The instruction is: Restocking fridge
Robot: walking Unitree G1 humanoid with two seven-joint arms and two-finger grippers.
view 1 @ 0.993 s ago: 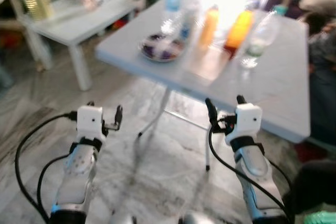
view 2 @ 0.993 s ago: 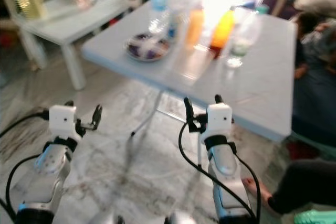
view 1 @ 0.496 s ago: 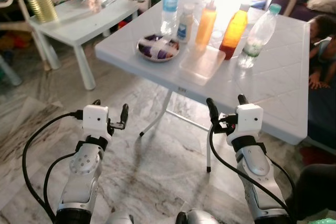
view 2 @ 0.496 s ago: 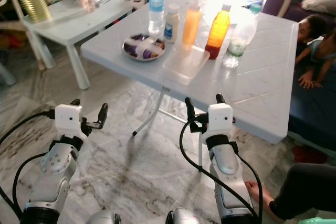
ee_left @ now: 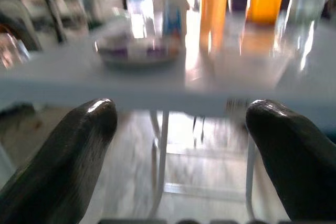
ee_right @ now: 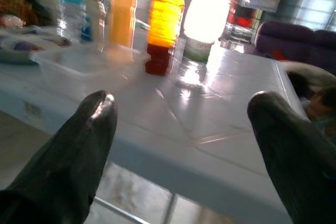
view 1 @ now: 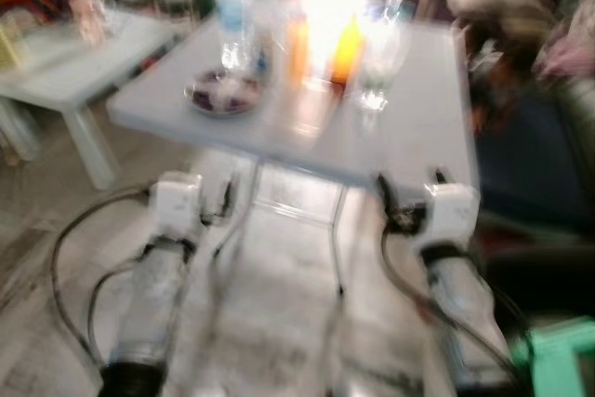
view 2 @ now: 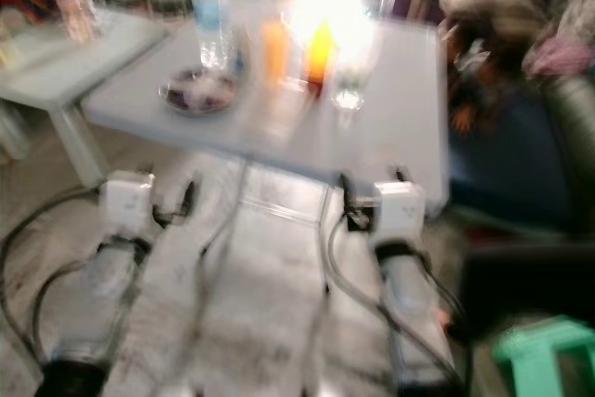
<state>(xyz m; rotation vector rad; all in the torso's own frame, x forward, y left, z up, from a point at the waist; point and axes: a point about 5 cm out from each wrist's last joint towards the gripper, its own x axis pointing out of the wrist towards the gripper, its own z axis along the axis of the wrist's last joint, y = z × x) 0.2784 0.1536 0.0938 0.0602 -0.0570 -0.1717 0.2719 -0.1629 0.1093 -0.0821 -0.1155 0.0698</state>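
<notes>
Bottles: we see a row standing toward the far side of the white folding surface [view 1: 409,127]; the head views are badly blurred, so we read the detail from the wrist views.
Small side surface: a low white one [view 1: 65,62] stands at the far left, apart from the folding surface, with a strip of floor between them.
Plate: a round plate [ee_left: 137,51] with purple contents sits near the left end of the row, close to the near edge.
Water bottle: a clear bottle with a blue label [ee_right: 69,1] stands leftmost in the row, just behind the plate.
Small white bottle: it [ee_left: 174,14] stands next, beside the water bottle.
Orange bottle: a pale orange one [ee_right: 121,15] follows.
Clear container: a flat plastic box [ee_right: 89,59] lies in front of the orange bottle, nearer the edge.
Amber bottle: a yellow-orange bottle with a dark red base [ee_right: 164,22] stands to its right.
Large clear bottle: it [ee_right: 206,22] stands rightmost, glaring in backlight.
Open room: we find the right half of the surface bare up to its edge; marble floor [view 1: 270,323] lies open below and in front of us.
Left gripper [ee_left: 181,145]: spread wide, holding nothing, level with the near edge and short of it.
Right gripper [ee_right: 184,140]: also spread wide, touching nothing, just short of the edge.
Green stool [view 1: 558,355]: at the bottom right, beside our right arm.
</notes>
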